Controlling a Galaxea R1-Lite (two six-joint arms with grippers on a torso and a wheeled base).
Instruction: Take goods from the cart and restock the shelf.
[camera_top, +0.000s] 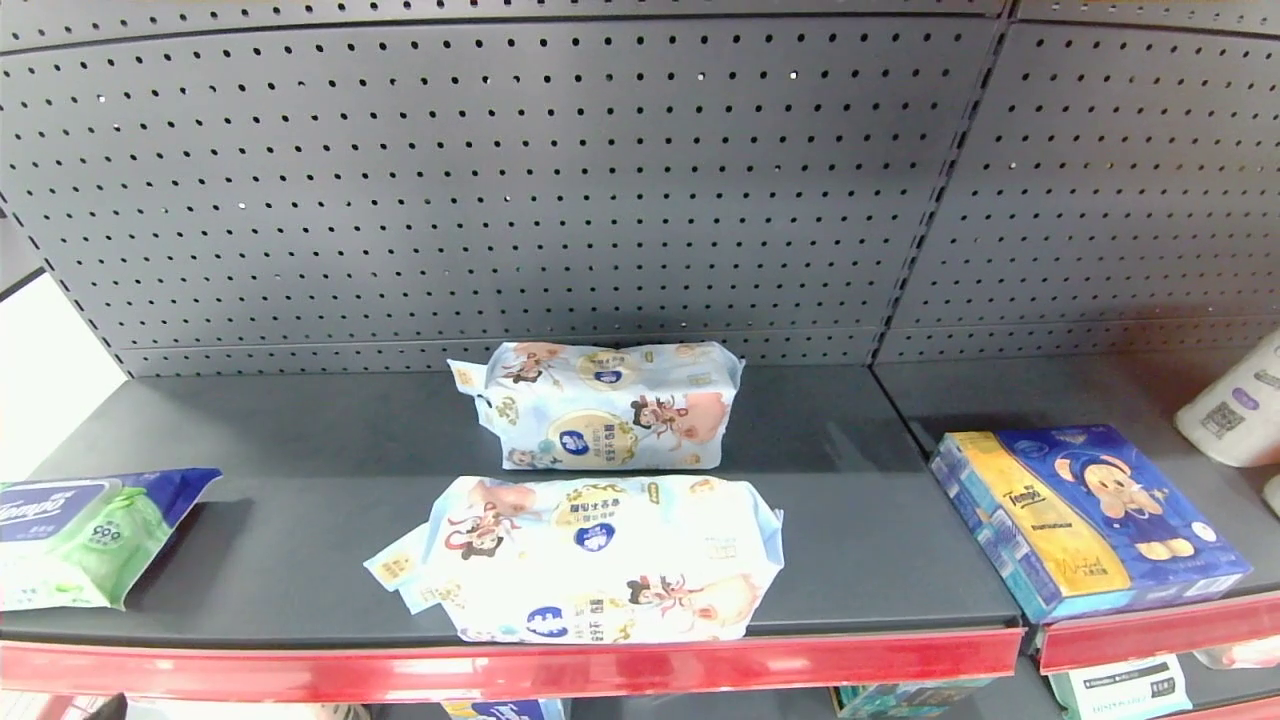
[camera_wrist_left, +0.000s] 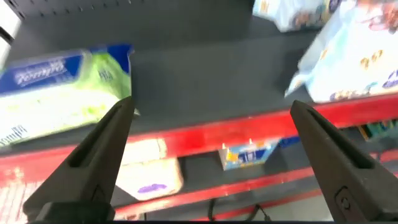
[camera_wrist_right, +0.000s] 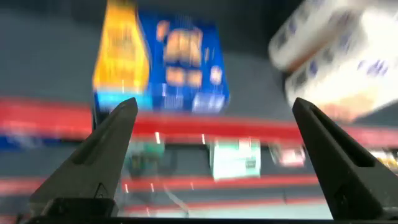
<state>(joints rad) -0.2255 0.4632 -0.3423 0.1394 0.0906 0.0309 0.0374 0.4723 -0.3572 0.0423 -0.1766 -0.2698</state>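
Note:
Two pale blue tissue packs with cartoon print lie on the dark shelf (camera_top: 300, 560): one (camera_top: 590, 555) at the red front edge, the other (camera_top: 610, 405) behind it. The front pack (camera_wrist_left: 360, 53) also appears in the left wrist view. My left gripper (camera_wrist_left: 211, 109) hangs open in front of the shelf's red lip, with nothing between its fingers. My right gripper (camera_wrist_right: 214, 109) is open too, empty, facing the blue and yellow tissue box (camera_wrist_right: 165, 62) and a white pack (camera_wrist_right: 339, 56) to its right.
A green and blue wipes pack (camera_top: 85, 535) lies at the shelf's left end. The blue and yellow box (camera_top: 1085, 515) sits on the right section, with a white pack (camera_top: 1235, 410) beyond it. Perforated back panel (camera_top: 600, 180) behind. More goods show on the shelf below.

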